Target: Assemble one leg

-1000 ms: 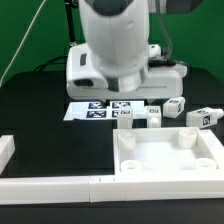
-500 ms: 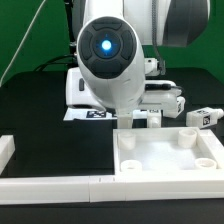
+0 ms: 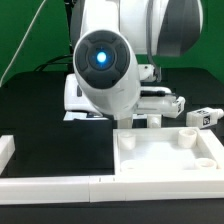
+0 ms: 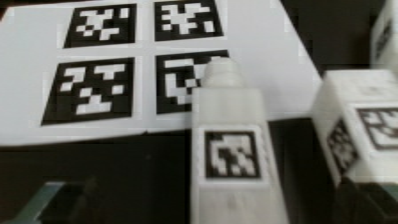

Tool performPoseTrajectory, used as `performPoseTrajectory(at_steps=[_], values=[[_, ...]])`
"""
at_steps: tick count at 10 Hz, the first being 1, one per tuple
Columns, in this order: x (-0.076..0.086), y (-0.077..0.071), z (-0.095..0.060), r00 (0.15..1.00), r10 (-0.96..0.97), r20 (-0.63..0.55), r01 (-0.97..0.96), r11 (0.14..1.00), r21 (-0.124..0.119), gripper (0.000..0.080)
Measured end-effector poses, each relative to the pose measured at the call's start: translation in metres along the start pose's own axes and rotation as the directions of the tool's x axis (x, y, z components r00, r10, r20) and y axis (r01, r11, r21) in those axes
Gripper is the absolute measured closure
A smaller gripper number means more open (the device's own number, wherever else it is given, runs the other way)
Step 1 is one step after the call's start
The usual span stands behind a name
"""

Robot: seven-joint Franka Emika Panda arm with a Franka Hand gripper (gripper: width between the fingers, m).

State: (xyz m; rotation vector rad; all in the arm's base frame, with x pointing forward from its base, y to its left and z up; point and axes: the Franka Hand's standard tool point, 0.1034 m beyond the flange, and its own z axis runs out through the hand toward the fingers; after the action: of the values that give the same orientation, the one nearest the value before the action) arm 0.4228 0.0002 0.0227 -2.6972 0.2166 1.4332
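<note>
One sec. on: swung lower, mostly hid marker board (image 4: pixel 25 100) in ext. view. Centred wrist cam on leg (image 4: pixel 228 135), lying at board's edge, second leg (image 4: pixel 365 125) just beside. Gripper was open. Judged pre-grasp approach.

Tabletop up front, loose parts behind.
In the exterior view, tabletop (image 3: pixel 170 165) near and to the right, rail (image 3: pixel 50 186) just beside it on the left, one leg (image 3: pixel 205 117) just behind its far right corner, marker board (image 3: pixel 71 116) further back, largely hidden by the arm (image 3: pixel 108 70). In the wrist view, leg (image 4: pixel 228 135) lying partly on the marker board (image 4: pixel 107 70), neighbouring leg (image 4: pixel 365 125) just beside.
</note>
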Motion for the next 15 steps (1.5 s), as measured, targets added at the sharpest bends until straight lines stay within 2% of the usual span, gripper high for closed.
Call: performPoseTrajectory(at_steps=[2,4,5,6,7,8,9,10,12,13,14,15], values=[[0.002,0.002,0.019,0.998,0.046,0.047,-0.045,0.999,-0.006,0.0150],[0.006,0.001,0.020,0.997,0.056,0.060,-0.055,0.998,-0.011,0.0150],[0.006,0.001,0.020,0.997,0.056,0.060,-0.056,0.998,-0.011,0.0263],[0.006,0.002,0.020,0.997,0.056,0.061,-0.056,0.998,-0.011,0.0410],[0.006,0.002,0.020,0.997,0.056,0.060,-0.056,0.998,-0.011,0.0410],[0.006,0.002,0.020,0.997,0.056,0.059,-0.056,0.998,-0.010,0.0516],[0.000,-0.002,0.013,0.997,0.047,0.061,-0.046,0.999,-0.012,0.0516],[-0.014,-0.008,-0.007,0.999,0.021,0.042,-0.021,1.000,-0.006,0.0516],[-0.032,-0.012,-0.054,0.998,-0.002,-0.057,0.004,1.000,0.020,0.0516],[-0.035,-0.019,-0.081,0.990,-0.015,-0.143,0.019,0.999,0.032,0.0516],[-0.030,-0.024,-0.098,0.965,-0.018,-0.261,0.030,0.999,0.042,0.0516],[-0.031,-0.024,-0.097,0.946,-0.017,-0.325,0.032,0.999,0.043,0.0515]])
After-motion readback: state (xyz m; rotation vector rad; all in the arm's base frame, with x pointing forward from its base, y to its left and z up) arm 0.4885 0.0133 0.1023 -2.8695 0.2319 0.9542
